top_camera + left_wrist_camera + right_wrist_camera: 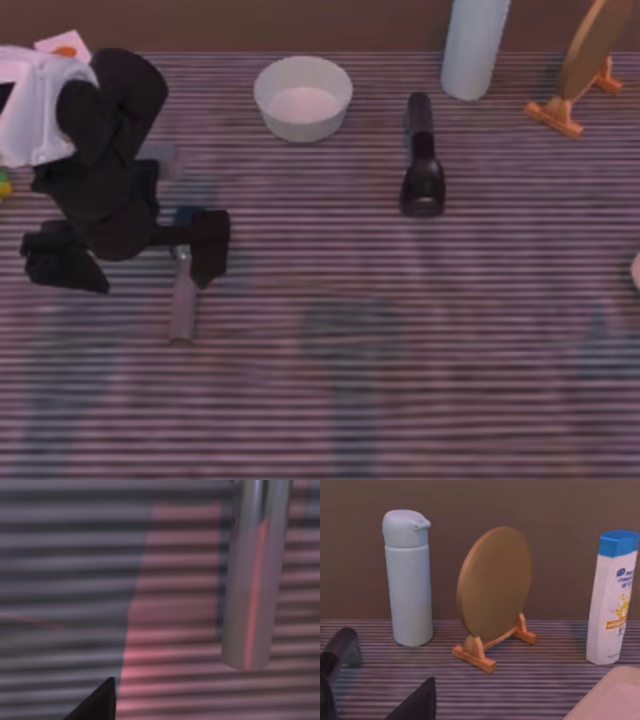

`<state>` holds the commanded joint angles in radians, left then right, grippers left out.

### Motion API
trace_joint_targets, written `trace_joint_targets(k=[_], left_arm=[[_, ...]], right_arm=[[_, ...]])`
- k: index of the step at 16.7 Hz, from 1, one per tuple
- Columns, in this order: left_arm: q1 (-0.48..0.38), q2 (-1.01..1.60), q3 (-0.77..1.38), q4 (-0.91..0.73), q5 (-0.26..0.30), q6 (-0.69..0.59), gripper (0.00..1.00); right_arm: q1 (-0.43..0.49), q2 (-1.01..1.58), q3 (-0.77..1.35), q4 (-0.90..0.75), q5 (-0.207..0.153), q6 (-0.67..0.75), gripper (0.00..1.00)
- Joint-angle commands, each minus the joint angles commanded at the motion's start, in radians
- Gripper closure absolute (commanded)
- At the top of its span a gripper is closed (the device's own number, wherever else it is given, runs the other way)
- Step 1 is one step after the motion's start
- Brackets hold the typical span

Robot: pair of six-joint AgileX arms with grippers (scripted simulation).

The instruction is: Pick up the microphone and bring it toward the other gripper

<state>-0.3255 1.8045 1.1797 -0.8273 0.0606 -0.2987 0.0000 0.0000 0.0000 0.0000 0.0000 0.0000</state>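
Note:
The microphone (182, 305) lies on the striped tablecloth at the left, its slim silver-grey handle pointing toward the table's front. Its dark navy head is mostly hidden under my left gripper (198, 250). That gripper hangs low over the head end and is open, with nothing held. In the left wrist view the handle (252, 580) lies flat on the cloth, off to one side of the single black fingertip (102, 702) that shows. My right arm is out of the top view. Its wrist view shows one black fingertip (420, 702), set well off centre with nothing beside it.
A white bowl (303, 98) sits at the back centre, with a black torch (421, 160) to its right. A pale bottle (474, 40) and a wooden disc on a stand (580, 70) stand at the back right. A shampoo bottle (612, 597) stands beside the disc.

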Motion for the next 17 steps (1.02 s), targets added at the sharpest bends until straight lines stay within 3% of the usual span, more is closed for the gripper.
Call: trace_joint_targets(k=[8,13,17], left_arm=[[-0.018,0.206,-0.103,0.315,0.000,-0.013,0.00],[-0.020,0.230,-0.114,0.345,0.000,-0.014,0.00],[-0.020,0.230,-0.114,0.345,0.000,-0.014,0.30]], right_arm=[[0.000,0.000,0.000,0.000,0.000,0.000,0.00],[0.000,0.000,0.000,0.000,0.000,0.000,0.00],[0.000,0.000,0.000,0.000,0.000,0.000,0.00]])
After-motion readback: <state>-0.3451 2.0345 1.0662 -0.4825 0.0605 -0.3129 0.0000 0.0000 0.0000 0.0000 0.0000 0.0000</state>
